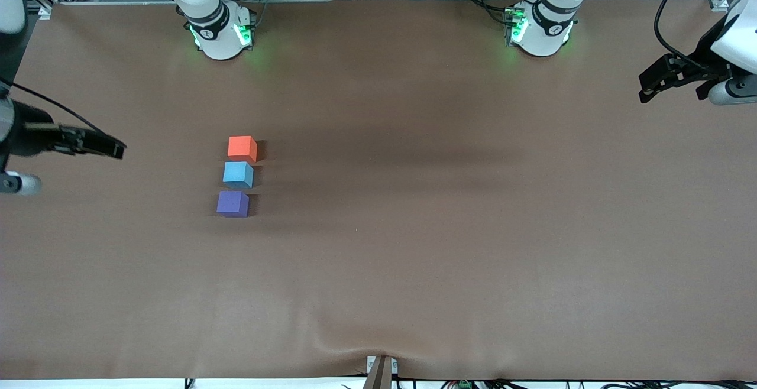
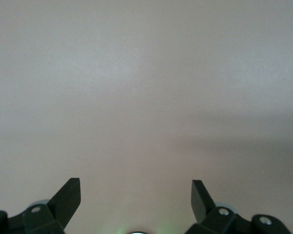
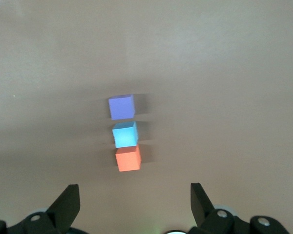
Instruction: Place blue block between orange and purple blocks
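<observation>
The three cubes stand in a short row on the brown table (image 1: 414, 259), toward the right arm's end. The orange block (image 1: 242, 148) is farthest from the front camera, the blue block (image 1: 238, 174) sits in the middle, and the purple block (image 1: 232, 204) is nearest. The same row shows in the right wrist view: orange block (image 3: 128, 159), blue block (image 3: 125, 134), purple block (image 3: 121, 107). My right gripper (image 1: 115, 148) is open and empty, held up at the table's end, away from the cubes. My left gripper (image 1: 647, 88) is open and empty at the other end.
The two arm bases (image 1: 220, 34) (image 1: 539, 29) stand along the table edge farthest from the front camera. A small clamp (image 1: 380, 371) sits at the edge nearest the front camera. The left wrist view shows only bare table (image 2: 146, 97).
</observation>
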Robot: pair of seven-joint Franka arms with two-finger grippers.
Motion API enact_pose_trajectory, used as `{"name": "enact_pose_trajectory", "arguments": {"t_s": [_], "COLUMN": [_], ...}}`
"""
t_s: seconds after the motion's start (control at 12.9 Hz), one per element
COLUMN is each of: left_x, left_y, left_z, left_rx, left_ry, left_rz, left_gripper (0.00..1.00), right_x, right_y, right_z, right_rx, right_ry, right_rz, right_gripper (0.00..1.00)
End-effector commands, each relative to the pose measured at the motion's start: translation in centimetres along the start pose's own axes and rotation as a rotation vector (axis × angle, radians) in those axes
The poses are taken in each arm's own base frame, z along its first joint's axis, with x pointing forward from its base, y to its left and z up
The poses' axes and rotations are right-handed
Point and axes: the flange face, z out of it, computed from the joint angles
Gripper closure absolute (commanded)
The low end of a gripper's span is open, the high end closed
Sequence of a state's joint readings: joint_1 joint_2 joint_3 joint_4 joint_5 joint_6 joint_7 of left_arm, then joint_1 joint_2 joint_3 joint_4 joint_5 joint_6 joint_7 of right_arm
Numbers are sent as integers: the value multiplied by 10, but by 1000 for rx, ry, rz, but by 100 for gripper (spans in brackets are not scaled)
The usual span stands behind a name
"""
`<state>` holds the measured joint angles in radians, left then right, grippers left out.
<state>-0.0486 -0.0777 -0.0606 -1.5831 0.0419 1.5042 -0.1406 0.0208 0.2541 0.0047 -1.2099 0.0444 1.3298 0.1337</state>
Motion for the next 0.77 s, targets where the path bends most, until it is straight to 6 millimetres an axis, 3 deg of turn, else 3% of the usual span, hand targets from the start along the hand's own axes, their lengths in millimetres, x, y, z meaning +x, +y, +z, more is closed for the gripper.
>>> {"name": "enact_pose_trajectory", "arguments": {"t_s": [0.0,0.08,0.31,0.7], "left_x": [-3,-8,-14,-22], "left_y": [2,5,2,-2], "left_z": [-2,0,-1,-1], "left_rx": [15,6,4,-16], "left_ry": [-15,-22,-17,-2], "left_rz": [24,8,2,-9], "left_gripper": [0,0,0,0], "right_x": [-40,-53,-82,-95], "right_y": [-10,-11,-5,-10], "right_z": [-38,-45,-29,-29], "right_rx": [-49,-57,-59,-60], "right_ry": [60,97,154,148], "right_rz": [-5,-9,-22,-69], "right_gripper": [0,0,0,0]}}
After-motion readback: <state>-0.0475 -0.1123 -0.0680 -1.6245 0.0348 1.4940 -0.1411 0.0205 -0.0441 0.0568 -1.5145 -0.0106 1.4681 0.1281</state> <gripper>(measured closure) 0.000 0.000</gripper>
